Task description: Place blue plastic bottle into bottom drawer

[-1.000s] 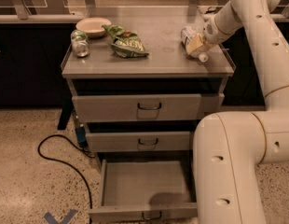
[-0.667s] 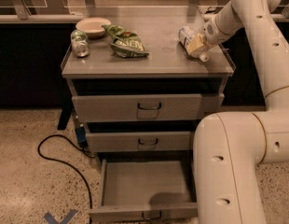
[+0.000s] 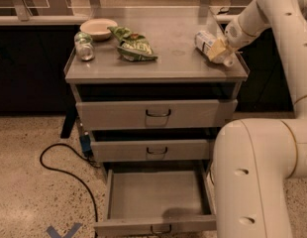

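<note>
Gripper [image 3: 221, 50] at blue plastic bottle [image 3: 206, 40], hold indeterminable; weak grasp risks drop short of bottom drawer [image 3: 153, 197].

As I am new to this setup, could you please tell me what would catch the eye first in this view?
The big white robot arm fills the right side, its end effector up at the bottle near the right edge of the cabinet top. Below, the bottom drawer stands pulled out, while a green snack bag, a bowl and a can sit at the top's left.
</note>
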Controlling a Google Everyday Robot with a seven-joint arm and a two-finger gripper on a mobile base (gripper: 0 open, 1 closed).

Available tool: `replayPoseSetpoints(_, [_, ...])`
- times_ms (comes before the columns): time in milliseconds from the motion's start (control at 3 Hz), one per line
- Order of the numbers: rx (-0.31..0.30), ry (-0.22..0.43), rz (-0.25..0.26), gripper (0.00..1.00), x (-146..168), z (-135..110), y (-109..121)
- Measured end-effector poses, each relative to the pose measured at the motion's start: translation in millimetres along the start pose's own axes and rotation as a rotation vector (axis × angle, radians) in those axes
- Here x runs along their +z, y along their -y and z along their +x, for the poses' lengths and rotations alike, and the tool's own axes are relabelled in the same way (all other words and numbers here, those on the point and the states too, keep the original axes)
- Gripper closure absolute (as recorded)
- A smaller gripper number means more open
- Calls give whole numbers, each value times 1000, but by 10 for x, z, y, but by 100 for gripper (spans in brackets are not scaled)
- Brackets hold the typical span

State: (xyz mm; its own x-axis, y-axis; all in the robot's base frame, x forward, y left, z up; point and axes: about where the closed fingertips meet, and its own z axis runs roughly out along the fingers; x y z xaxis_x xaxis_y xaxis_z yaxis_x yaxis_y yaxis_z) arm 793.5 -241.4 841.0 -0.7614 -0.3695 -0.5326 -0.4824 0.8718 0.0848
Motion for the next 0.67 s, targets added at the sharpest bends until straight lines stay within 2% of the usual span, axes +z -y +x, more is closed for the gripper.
replayPoseSetpoints(333, [-13, -59, 4, 100, -658, 485, 121])
replayPoseSetpoints(667, [-50, -130, 90, 100, -1324, 816, 106])
